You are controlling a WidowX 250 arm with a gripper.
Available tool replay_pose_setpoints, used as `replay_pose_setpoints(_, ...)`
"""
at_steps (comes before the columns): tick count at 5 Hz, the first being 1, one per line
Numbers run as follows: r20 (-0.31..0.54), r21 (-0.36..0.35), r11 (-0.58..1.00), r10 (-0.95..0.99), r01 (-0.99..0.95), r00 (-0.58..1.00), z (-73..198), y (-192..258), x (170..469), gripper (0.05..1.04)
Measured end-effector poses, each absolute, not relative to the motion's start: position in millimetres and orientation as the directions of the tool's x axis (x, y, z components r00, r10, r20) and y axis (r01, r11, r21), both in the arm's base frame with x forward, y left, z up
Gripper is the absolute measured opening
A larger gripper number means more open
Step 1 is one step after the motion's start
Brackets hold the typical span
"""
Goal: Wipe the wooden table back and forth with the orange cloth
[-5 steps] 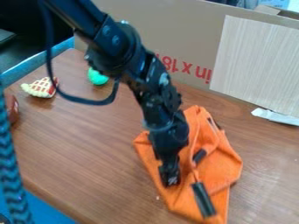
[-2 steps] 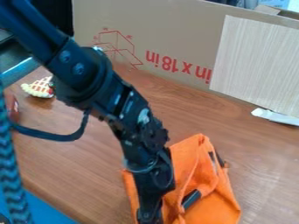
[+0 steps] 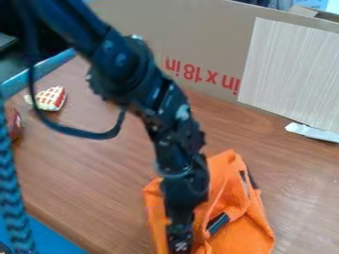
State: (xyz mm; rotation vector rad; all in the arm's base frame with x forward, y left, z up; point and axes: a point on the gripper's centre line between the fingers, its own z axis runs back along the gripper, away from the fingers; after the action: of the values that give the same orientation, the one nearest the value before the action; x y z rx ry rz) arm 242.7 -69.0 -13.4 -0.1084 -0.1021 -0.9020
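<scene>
The black gripper [image 3: 180, 245] hangs at the bottom of the view, pointing down over the left part of an orange cloth item [image 3: 242, 218]. The orange item lies crumpled on the wooden table, with folds, an orange cord and black pieces on it, and it runs to the bottom edge of the view. A black piece [image 3: 217, 224] lies just right of the gripper. Whether the gripper holds the fabric or only rests against it cannot be told.
A toy pie slice [image 3: 51, 99] and a reddish object [image 3: 13, 124] lie at the left of the table [image 3: 99, 173]. A cardboard box [image 3: 198, 39] stands along the back, with a pale panel [image 3: 291, 74] and a white strip [image 3: 312, 132] at the right.
The gripper and orange item have shifted toward the bottom edge since the first frame. Since the middle frame, the arm has swung slightly right and up, while the cloth has barely moved.
</scene>
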Motion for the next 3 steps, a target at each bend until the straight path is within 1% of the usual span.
replay_pose_setpoints(1, 0.141, -0.045, 0.665, -0.735, 0.745, 0.664, -14.4, -64.2, 278.5, 0.999)
replay_pose_setpoints(3, 0.147, -0.039, 0.752, -0.647, 0.658, 0.748, -13.8, -46.7, 335.0, 0.999)
